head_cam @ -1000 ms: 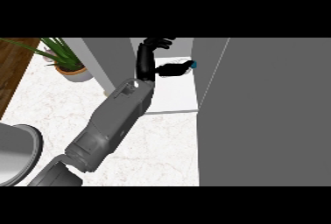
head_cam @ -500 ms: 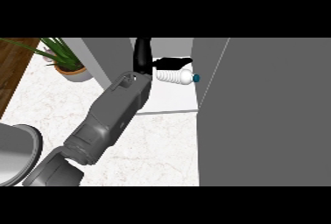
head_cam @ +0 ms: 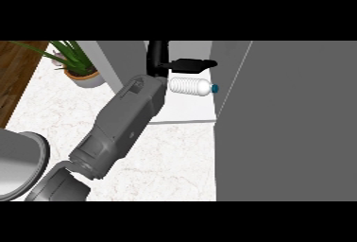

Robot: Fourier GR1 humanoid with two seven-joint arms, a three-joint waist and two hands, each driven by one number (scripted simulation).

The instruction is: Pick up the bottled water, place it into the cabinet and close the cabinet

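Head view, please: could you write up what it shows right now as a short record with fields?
bottled water: lying on its side on the cabinet shelf, blue cap pointing right
hand: black, fingers straight, just above the bottle, not curled round it; which arm it belongs to cannot be told
cabinet door: open, grey panel filling the right of the view
potted plant: on the floor, upper left
task status: bottle placed inside, door not yet closed

The white ribbed bottle (head_cam: 190,86) with a blue cap lies sideways on the cabinet (head_cam: 188,111) shelf, cap pointing right.
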